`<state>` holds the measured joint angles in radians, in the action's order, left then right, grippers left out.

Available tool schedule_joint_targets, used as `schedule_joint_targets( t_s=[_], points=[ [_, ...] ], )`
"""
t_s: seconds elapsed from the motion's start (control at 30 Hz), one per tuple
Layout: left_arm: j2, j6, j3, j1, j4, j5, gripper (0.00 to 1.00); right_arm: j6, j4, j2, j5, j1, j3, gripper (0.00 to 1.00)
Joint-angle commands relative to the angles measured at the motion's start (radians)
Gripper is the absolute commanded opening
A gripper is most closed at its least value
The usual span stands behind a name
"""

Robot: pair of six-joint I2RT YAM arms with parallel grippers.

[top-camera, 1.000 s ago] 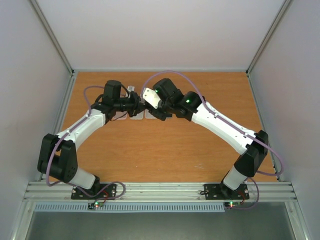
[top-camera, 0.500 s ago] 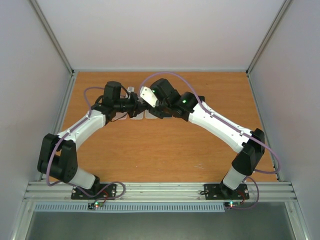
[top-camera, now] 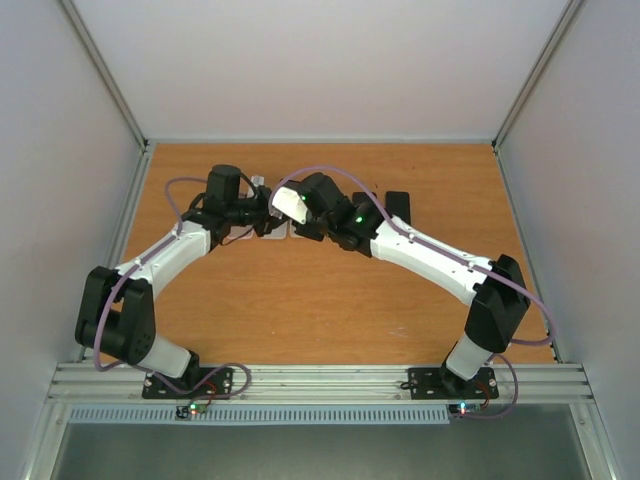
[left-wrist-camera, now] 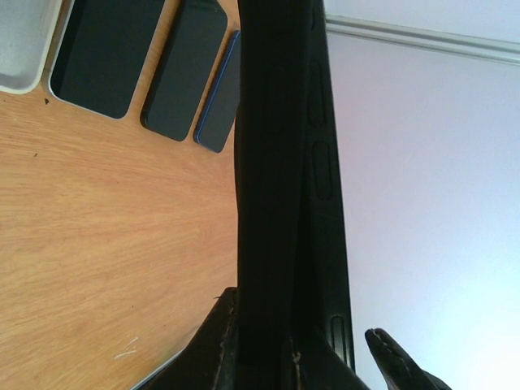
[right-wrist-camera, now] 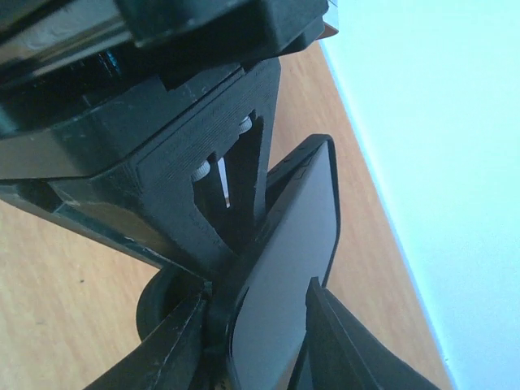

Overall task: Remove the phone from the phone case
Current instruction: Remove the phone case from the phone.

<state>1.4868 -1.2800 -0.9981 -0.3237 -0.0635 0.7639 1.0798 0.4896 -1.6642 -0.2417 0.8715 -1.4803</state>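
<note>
In the left wrist view the black phone case (left-wrist-camera: pixel 280 162) stands edge-on, rising from my left gripper (left-wrist-camera: pixel 268 357), which is shut on its lower end. The phone (right-wrist-camera: pixel 292 244), grey screen showing, sits tilted in the case's black rim (right-wrist-camera: pixel 218 317) between the fingers of my right gripper (right-wrist-camera: pixel 260 349). One finger lies on the case's back edge, the other against the screen. From above, the left gripper (top-camera: pixel 262 213) and right gripper (top-camera: pixel 281 212) meet tip to tip over the back middle of the table (top-camera: pixel 300 300), hiding the phone and case.
Several dark phones (left-wrist-camera: pixel 106 57) lie side by side on the wood beside a pale tray corner (left-wrist-camera: pixel 20 49). A black slab (top-camera: pixel 398 207) lies flat at the back right. White walls close in the left, right and back.
The right arm has swung left toward the left gripper, uncovering the black slab behind it. Its jaws have narrowed round the phone. The left arm has held still.
</note>
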Motion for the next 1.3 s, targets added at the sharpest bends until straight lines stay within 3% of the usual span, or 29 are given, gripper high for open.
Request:
schedule_joint_targets(
  t_s=[0.0, 0.33, 0.57, 0.8, 1.27],
  points=[
    [-0.025, -0.027, -0.022, -0.002, 0.166, 0.094, 0.00, 0.086, -0.089, -0.011, -0.103, -0.010, 0.060, 0.33],
    [-0.049, -0.016, -0.006, -0.011, 0.199, 0.114, 0.00, 0.061, -0.067, -0.054, -0.042, -0.064, 0.006, 0.27],
    [-0.050, 0.022, 0.000, -0.009, 0.149, 0.083, 0.00, 0.035, -0.003, -0.040, -0.015, -0.066, -0.050, 0.01],
    [-0.044, 0.132, -0.001, -0.009, -0.015, 0.000, 0.00, 0.002, 0.059, -0.022, -0.021, -0.070, -0.131, 0.01],
    [-0.039, 0.222, 0.057, -0.005, -0.120, -0.080, 0.00, -0.023, 0.109, -0.009, -0.018, -0.112, -0.229, 0.01]
  ],
)
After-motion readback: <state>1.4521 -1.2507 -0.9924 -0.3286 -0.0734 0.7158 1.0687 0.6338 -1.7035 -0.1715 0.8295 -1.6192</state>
